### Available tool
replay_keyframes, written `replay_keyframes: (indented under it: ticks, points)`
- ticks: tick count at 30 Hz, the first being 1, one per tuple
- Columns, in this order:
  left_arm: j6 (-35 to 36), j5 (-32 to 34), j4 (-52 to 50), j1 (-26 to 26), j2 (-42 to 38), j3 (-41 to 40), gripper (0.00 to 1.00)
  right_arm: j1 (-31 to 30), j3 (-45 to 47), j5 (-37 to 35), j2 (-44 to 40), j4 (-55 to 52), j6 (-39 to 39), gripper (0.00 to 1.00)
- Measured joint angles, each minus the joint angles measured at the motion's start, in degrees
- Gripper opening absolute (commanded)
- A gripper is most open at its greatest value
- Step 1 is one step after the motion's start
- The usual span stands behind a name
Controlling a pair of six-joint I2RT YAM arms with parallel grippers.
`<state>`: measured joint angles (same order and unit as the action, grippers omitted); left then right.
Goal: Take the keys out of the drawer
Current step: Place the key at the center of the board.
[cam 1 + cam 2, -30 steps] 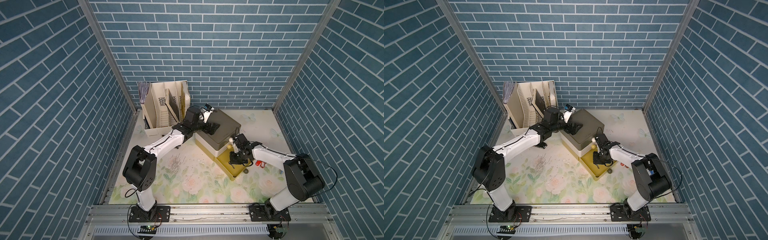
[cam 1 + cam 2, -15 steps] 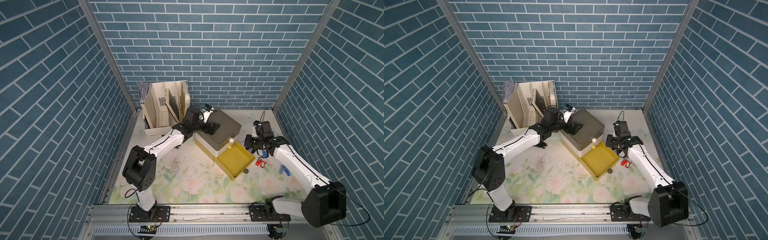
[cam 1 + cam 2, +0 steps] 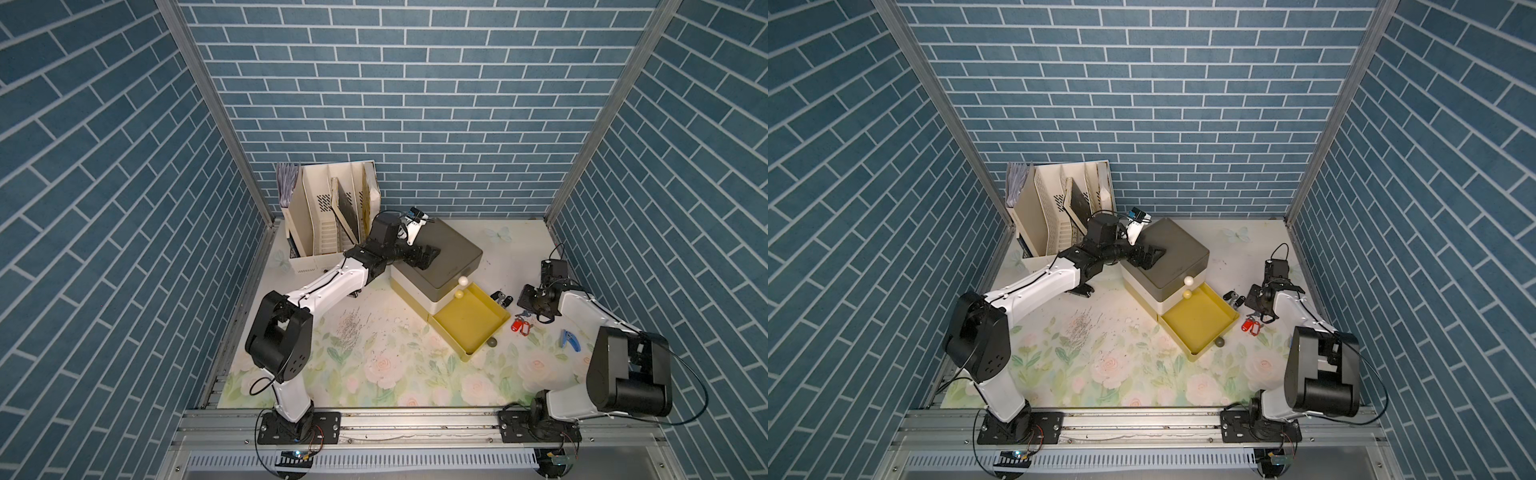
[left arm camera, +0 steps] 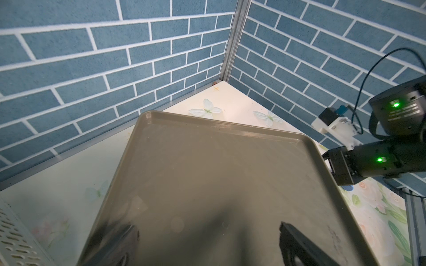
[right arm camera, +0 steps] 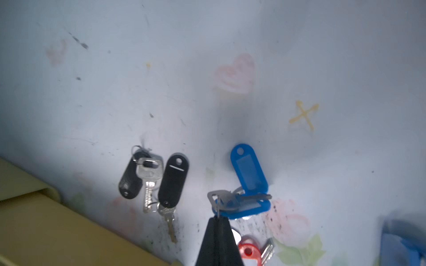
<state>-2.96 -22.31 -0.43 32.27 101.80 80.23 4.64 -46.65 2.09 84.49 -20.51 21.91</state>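
Keys (image 5: 250,170), blue-tagged, hang at tip of right pincer (image 5: 217,220), pressed together on their ring.

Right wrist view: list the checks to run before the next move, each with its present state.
1. Right tool shut on the ring of the blue-tagged keys: ok.
2. Blue-tagged keys outside the yellow drawer: ok.
3. No keys in the drawer: ok.
4. Blue-tagged keys apart from the black-tagged keys: ok.
5. Blue tags off the table: cannot tell.
6. Left tool open, on the cabinet top: ok.
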Motion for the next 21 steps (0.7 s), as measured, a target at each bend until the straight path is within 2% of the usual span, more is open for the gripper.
replay_keyframes:
  ticks: [3, 5, 14, 21]
  points:
    - [0.0, 0.0, 0.0, 0.0, 0.0, 0.0, 1.0, 0.5, 0.9, 1.4, 0.2, 1.2, -0.8, 0.24]
    - [0.0, 0.0, -0.2, 0.0, 0.1, 0.2, 1.0, 0.7, 1.4, 2.5, -0.5, 2.2, -1.8, 0.31]
    - [-0.2, 0.0, -1.5, 0.0, 0.5, 1.4, 1.0, -1.4, 7.1, 8.0, -16.9, 1.0, 0.5, 0.31]
    - [-0.5, 0.0, -1.9, 0.1, 1.1, 2.1, 1.0, -8.5, 12.3, 10.0, -19.2, -4.6, 4.9, 0.29]
